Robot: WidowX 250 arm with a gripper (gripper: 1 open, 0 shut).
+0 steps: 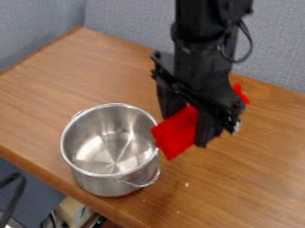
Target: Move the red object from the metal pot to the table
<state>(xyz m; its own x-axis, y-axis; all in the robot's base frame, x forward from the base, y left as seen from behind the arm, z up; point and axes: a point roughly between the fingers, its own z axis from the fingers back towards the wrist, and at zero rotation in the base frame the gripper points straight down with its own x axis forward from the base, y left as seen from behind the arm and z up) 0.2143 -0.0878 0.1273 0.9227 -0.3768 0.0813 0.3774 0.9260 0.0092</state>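
Status from my end: extraction is done, placement is not. The metal pot looks empty from here; I see only bare steel inside. The red object is out of it and up in the air, clamped in the gripper.

Grip state: the fingers are closed onto the block at a medium width, not slammed shut and not spread wide. The block fills the gap between them, so I read this as a firm hold on the red object.

Block vs fingers: it hangs tilted, with the lower end sticking out below and left of the fingers, close beside the pot's right rim but apart from it as far as I can tell. A small bit of red also shows on the far right side of the gripper body, so the block seems to run through the jaws, gripped mid-length rather than at an end. The exact contact faces are hidden by the black gripper housing.

Left to do, my judgement: carry it clear of the pot rim, descend over bare table to the right of the pot, set the block down, release, retract. Plenty of free wood there. Main risk I see is the low hanging end touching down first and pivoting the block on release.
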